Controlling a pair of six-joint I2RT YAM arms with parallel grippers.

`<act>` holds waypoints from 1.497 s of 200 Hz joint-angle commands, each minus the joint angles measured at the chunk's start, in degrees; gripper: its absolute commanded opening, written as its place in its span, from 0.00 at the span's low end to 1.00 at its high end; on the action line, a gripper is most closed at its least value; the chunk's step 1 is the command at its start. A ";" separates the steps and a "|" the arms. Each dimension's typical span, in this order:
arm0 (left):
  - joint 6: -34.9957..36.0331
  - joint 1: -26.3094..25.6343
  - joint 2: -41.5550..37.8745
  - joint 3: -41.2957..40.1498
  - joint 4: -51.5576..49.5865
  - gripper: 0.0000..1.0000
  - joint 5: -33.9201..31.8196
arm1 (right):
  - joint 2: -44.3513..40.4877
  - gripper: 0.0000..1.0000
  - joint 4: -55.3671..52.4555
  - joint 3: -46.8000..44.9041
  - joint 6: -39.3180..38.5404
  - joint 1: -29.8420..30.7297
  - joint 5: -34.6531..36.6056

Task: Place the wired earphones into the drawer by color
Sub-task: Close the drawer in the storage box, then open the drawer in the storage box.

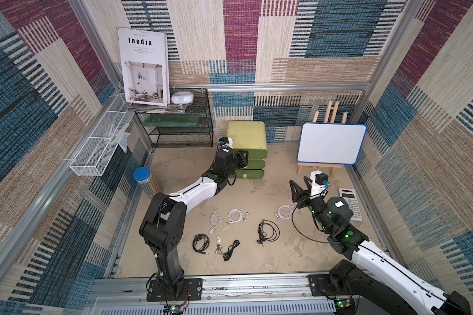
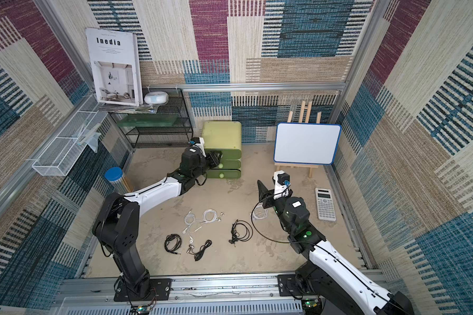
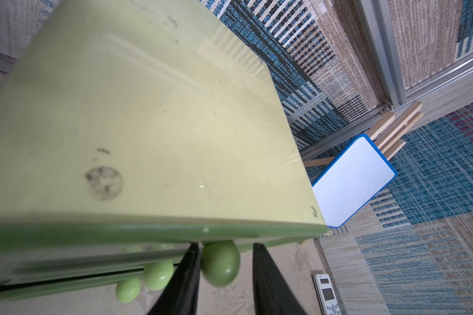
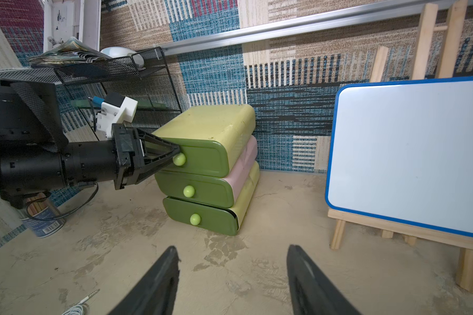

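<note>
Since the top drawer (image 4: 205, 161) of the drawer unit (image 1: 246, 135) is shut, the left gripper (image 3: 225, 246) straddles its knob (image 3: 221, 264), jaws parted, seemingly to pull; right gripper (image 4: 232, 249) hangs open and empty before the unit; wired earphones (image 1: 215, 219) lie loose further in front.

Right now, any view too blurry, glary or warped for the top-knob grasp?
Left wrist view: the drawer unit is soft up close, slight glare at its edge, but the top knob inside the left gripper reads clearly. Right wrist view: sharp, evenly lit, mild wide-angle stretch. In both top views: walls splay, shadows soft, gripper hides that knob.
</note>
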 commanded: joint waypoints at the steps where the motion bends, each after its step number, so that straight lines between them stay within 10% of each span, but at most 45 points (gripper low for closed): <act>1: 0.99 0.24 0.41 0.65 1.48 0.36 1.08 | -0.10 0.66 1.62 -0.11 -0.58 0.03 0.70; 149: -6.59 -0.11 -6.47 -14.54 9.52 0.77 3.11 | 0.03 0.66 0.40 0.28 -0.03 0.02 2.96; 299: -10.07 -0.38 4.11 -12.29 18.35 0.71 1.59 | -1.11 0.67 0.28 -0.13 -0.12 0.03 3.16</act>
